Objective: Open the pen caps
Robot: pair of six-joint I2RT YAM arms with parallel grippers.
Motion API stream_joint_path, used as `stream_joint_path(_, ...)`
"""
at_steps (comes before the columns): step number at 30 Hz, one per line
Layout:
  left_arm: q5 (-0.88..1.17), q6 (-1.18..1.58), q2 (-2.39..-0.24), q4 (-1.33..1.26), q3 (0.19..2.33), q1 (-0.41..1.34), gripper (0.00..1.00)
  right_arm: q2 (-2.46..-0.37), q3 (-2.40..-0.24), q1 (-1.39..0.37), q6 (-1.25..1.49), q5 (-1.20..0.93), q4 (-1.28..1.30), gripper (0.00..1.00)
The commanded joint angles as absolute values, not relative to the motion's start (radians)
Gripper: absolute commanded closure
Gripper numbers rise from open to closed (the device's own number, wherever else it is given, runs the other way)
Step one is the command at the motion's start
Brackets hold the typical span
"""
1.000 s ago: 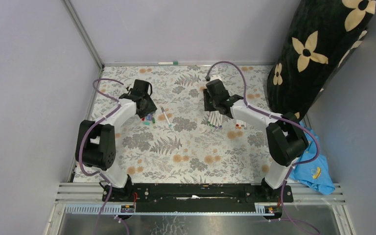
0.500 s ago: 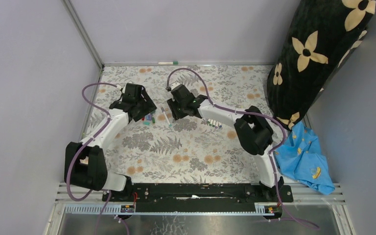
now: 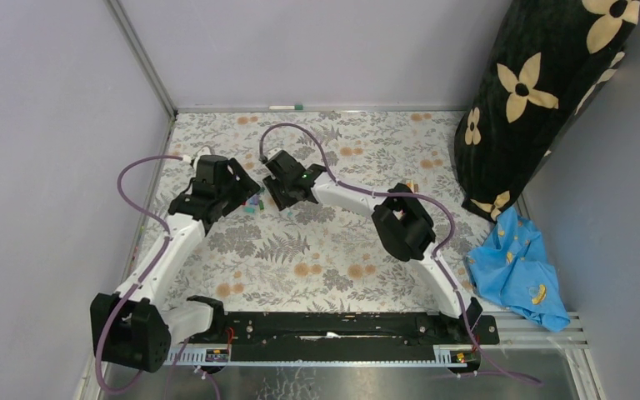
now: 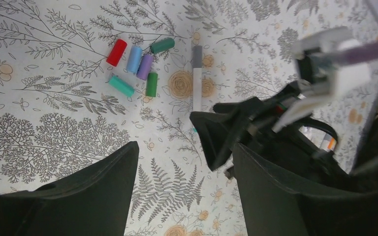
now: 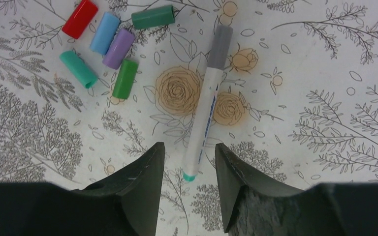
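Left gripper (image 4: 184, 147): hovers above the floral tablecloth (image 4: 39, 132), jaws spread wide, grips nothing.

Right gripper (image 5: 189, 147): hovers close beside the left one, jaws likewise spread, pinches nothing. Frames the teal-tipped end of the white pen (image 5: 204, 108) between its fingertips in the wrist view; no contact visible.

Pen caps (image 3: 254, 202): lie loose on the tablecloth in a tight cluster, left of centre, just in front of the two gripper heads in the top view. Six in the cluster, none on a pen:
- red cap (image 5: 79, 18), light blue cap (image 5: 105, 33) and purple cap (image 5: 118, 48): side by side in a slanted row.
- dark green cap (image 5: 153, 16): just beyond the purple one, turned crosswise.
- teal cap (image 5: 78, 69) and green cap (image 5: 125, 78): on the near side of the row, the green just beside the purple.

Grey part (image 5: 220, 46): the uncapped writing end of the white pen. Pen flat on the cloth, near the cluster but apart from it.

Far table edge: one more thin pen (image 3: 285, 107) with a green end. Right side: blue cloth (image 3: 521, 271) and black flowered bag (image 3: 542, 92).
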State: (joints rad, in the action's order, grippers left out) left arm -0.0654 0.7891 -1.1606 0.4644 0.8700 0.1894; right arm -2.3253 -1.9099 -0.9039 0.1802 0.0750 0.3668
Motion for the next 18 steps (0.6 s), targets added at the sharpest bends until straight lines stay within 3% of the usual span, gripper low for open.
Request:
stream_joint_path(1, -0.080, 0.810, -1.085, 0.421, 0.850, 0.192, 0.23, -2.375, -2.019, -0.920, 0.175, 0.133, 0.429, 0.51)
stream_joint_path(13, -0.110, 0.815, -0.988, 0.428, 0.829, 0.192, 0.21, -2.462, -2.078, -0.928, 0.188, 0.190, 0.492, 0.53)
stream_joint_path(18, -0.123, 0.820, -0.976, 0.429, 0.821, 0.192, 0.21, -2.462, -2.057, -0.928, 0.191, 0.195, 0.511, 0.72)
